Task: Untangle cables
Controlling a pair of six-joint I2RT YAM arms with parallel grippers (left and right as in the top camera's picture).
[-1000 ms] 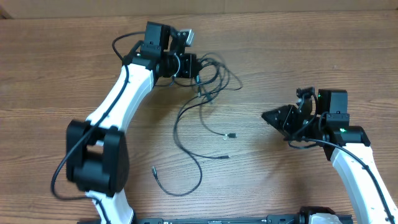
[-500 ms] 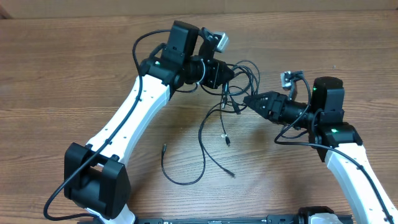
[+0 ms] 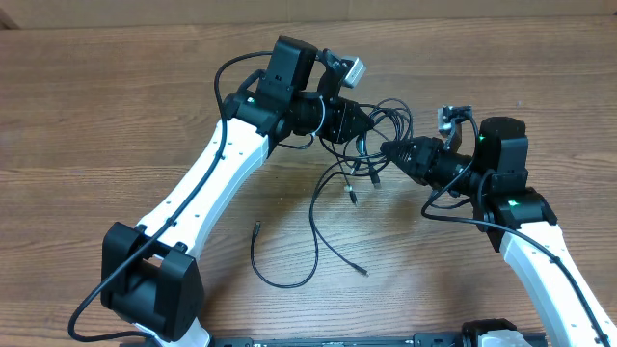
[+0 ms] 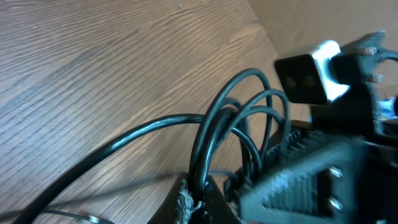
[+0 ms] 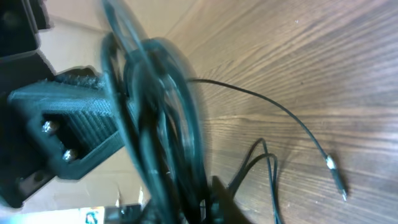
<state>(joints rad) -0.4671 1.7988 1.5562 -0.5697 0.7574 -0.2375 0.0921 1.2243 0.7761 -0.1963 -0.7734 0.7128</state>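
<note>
Overhead view: the cables (image 3: 386,111) form a looped bunch between the 2 arms, above the wooden table (image 3: 87,116), with loose strands trailing onto the wood toward the near edge. The left gripper (image 3: 359,118) is clenched on the loops of the bunch. The right gripper (image 3: 389,150) meets the bunch from the right; its blurred wrist view does not show whether it is clamped

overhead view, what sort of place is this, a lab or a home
Probably a robotics lab bench: a white-and-black left arm and right arm at a wood-grain table, with a tangle of thin black cables between them.
</note>
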